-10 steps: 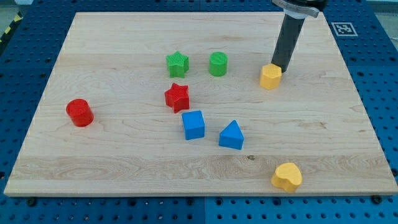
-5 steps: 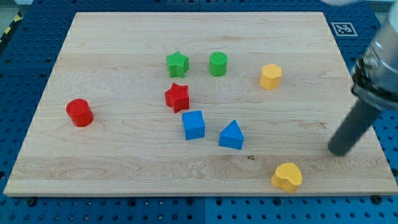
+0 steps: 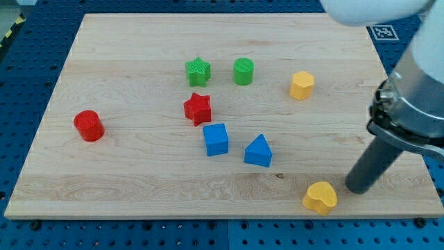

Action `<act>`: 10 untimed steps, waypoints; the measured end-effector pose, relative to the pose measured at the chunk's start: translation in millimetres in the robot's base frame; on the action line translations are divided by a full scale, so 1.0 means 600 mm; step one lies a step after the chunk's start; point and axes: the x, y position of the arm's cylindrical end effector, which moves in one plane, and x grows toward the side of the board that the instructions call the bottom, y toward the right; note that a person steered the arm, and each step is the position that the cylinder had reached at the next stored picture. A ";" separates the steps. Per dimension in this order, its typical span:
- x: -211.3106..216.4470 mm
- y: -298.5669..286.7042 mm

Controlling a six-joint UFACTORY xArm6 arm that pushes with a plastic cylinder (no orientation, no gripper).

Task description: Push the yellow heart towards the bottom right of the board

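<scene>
The yellow heart (image 3: 320,197) lies near the board's bottom edge, right of centre. My tip (image 3: 355,189) is on the board just to the heart's right and slightly above it, a small gap between them. The dark rod rises from it towards the view's upper right. A second yellow block, a hexagon (image 3: 302,85), sits in the upper right part of the board, far from the tip.
A green star (image 3: 198,71) and a green cylinder (image 3: 243,71) sit at upper centre. A red star (image 3: 198,107), a blue cube (image 3: 216,139) and a blue triangular block (image 3: 258,151) cluster mid-board. A red cylinder (image 3: 89,126) stands at the left. The board's right edge (image 3: 409,132) is near the rod.
My tip left the yellow hexagon, swept to the board's right side, then came down and left, and is still moving, now beside the yellow heart. No block has moved.
</scene>
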 end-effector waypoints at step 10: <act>0.053 -0.215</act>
